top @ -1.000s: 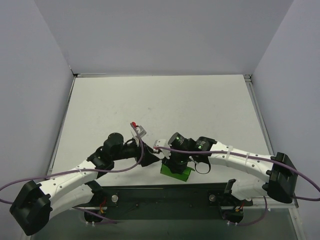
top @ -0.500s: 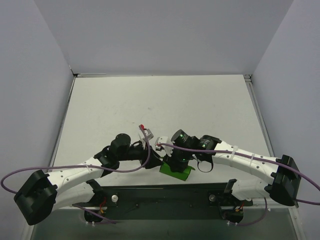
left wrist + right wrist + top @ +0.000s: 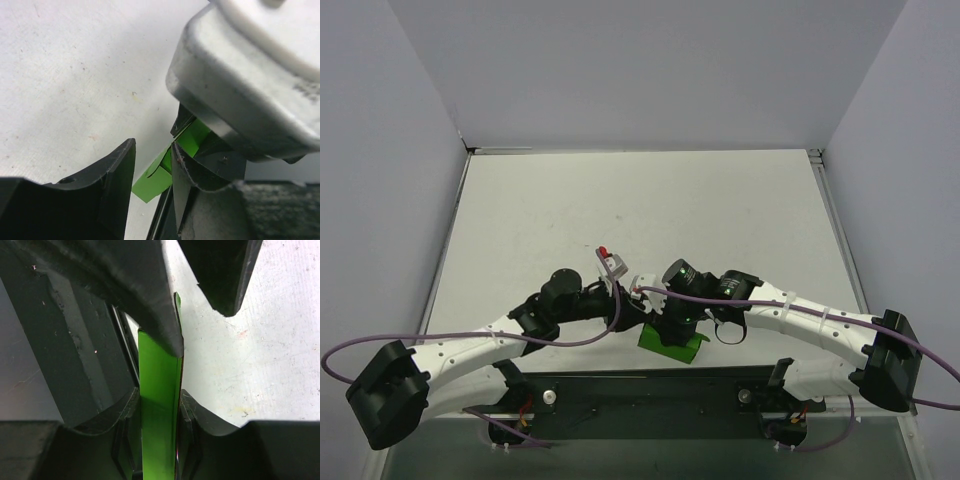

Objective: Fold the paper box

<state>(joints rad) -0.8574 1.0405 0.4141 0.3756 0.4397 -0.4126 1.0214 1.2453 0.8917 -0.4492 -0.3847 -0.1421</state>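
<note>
The green paper box (image 3: 672, 346) sits at the table's near edge, mostly hidden under both wrists. My right gripper (image 3: 670, 325) is shut on it. In the right wrist view its two pads press both faces of an upright green panel (image 3: 159, 405), with the right gripper (image 3: 159, 412) around it. My left gripper (image 3: 632, 316) comes in from the left and is open. In the left wrist view a green flap (image 3: 156, 178) lies in the gap of the left gripper (image 3: 153, 146). One of the fingers (image 3: 184, 175) touches the card, while the other stands apart.
The black base plate (image 3: 650, 395) runs along the near edge just below the box. Purple cables loop from both arms. White walls close in the left, right and back of the white table (image 3: 640, 210).
My left arm has swung right until its fingers reach the box's left side, and its jaws have narrowed. The right gripper keeps its hold and has barely shifted.
</note>
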